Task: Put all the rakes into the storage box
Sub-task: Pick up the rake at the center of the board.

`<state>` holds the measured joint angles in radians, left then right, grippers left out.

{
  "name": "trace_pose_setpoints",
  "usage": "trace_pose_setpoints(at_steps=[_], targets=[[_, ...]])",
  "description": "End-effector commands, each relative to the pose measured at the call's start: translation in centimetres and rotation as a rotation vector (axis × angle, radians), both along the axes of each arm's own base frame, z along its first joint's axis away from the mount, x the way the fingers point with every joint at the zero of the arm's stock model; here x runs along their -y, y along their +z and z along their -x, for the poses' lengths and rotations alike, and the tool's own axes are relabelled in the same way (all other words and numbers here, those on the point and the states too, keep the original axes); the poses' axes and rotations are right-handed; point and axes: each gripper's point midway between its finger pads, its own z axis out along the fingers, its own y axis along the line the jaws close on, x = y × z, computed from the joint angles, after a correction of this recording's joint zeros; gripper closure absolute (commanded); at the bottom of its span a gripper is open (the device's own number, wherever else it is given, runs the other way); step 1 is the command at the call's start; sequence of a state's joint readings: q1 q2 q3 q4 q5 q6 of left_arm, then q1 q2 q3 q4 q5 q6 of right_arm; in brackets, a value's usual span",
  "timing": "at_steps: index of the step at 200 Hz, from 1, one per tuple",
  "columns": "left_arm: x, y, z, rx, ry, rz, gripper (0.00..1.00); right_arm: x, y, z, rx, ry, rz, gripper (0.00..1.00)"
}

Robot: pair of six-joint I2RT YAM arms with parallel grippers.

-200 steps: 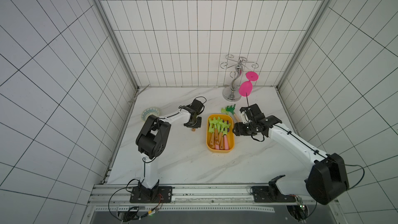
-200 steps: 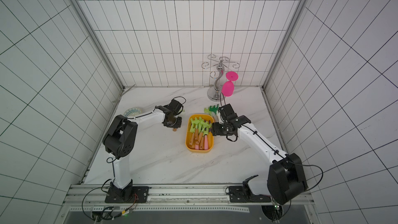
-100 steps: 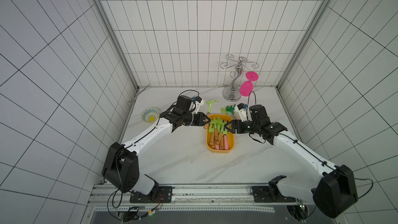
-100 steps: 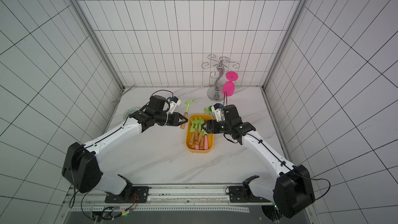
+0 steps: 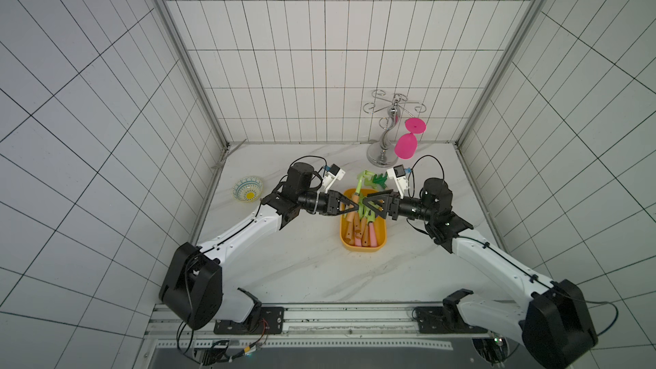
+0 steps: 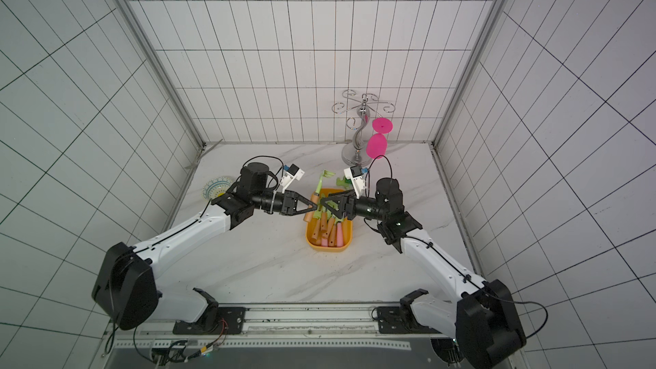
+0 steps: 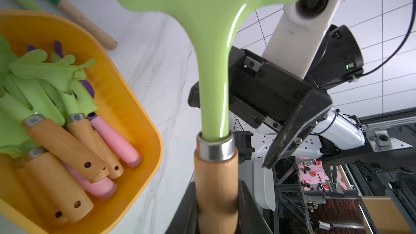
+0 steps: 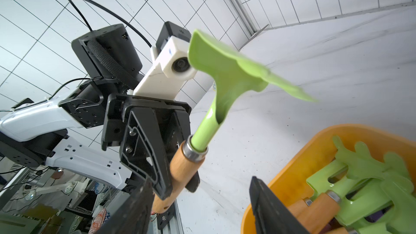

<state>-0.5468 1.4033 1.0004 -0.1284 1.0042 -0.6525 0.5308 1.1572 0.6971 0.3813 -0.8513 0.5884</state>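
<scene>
Over the far end of the storage box, the rake hangs clear of the table. It is pinched by its wooden handle in the left gripper, whose jaws are closed tight on the wood. Its long axis runs from the handle, above the box's far part, out to the light green head. That head points away from the robot's base toward the back wall, past the box's far rim, and looks tipped upward. The line lies roughly along the box's own long side, and I judge the coming move to be a handover: the right gripper closes on the rake and the left lets go. Green-headed tools with wooden and pink handles already fill the box, heads likewise at the far end. Facing from the opposite side, the right gripper stands spread and empty, just beside the rake's stem; whether it touches I cannot tell. A darker green tool lies on the table beyond the box.
</scene>
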Motion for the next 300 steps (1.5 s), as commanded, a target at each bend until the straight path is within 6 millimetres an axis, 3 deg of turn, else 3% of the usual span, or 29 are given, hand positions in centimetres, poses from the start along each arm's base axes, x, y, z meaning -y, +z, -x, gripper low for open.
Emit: trace_pose_setpoints(at_steps=[1, 63, 118, 136, 163, 188, 219, 244, 277, 300], targets=[[0.6, 2.4, 1.1, 0.071, -0.059, 0.082, 0.83, -0.8, 0.4, 0.7, -0.015, 0.062, -0.043, 0.32], [1.6, 2.6, 1.8, 0.105, -0.083, 0.095, 0.87, -1.6, 1.1, 1.1, -0.042, 0.095, -0.103, 0.5], [1.8, 1.5, 0.9, 0.112, -0.042, 0.061, 0.86, -2.2, 1.4, 2.1, -0.075, 0.143, -0.117, 0.74], [1.9, 0.6, 0.5, 0.104, -0.029, 0.029, 0.77, -1.9, 1.5, 2.2, -0.069, 0.122, -0.119, 0.78], [2.0, -1.1, 0.0, 0.112, 0.005, -0.061, 0.49, -1.4, 1.1, 1.8, -0.054, 0.065, -0.065, 0.83], [1.5, -1.7, -0.7, 0.133, 0.063, -0.122, 0.3, 0.1, -0.9, 0.8, -0.06, -0.043, 0.119, 0.85], [-1.2, -3.2, -2.4, 0.186, 0.231, -0.311, 0.17, 4.6, -3.4, -1.2, -0.125, -0.238, 0.351, 0.83], [-4.3, -4.7, -3.3, 0.227, 0.383, -0.448, 0.16, 7.4, -5.5, -1.7, -0.222, -0.333, 0.495, 0.82], [-9.6, -5.9, -5.1, 0.311, 0.649, -0.612, 0.15, 8.1, -8.8, -1.1, -0.353, -0.341, 0.687, 0.81], [-11.6, -6.7, -6.2, 0.334, 0.711, -0.704, 0.15, 7.7, -10.1, -1.3, -0.369, -0.359, 0.796, 0.8]])
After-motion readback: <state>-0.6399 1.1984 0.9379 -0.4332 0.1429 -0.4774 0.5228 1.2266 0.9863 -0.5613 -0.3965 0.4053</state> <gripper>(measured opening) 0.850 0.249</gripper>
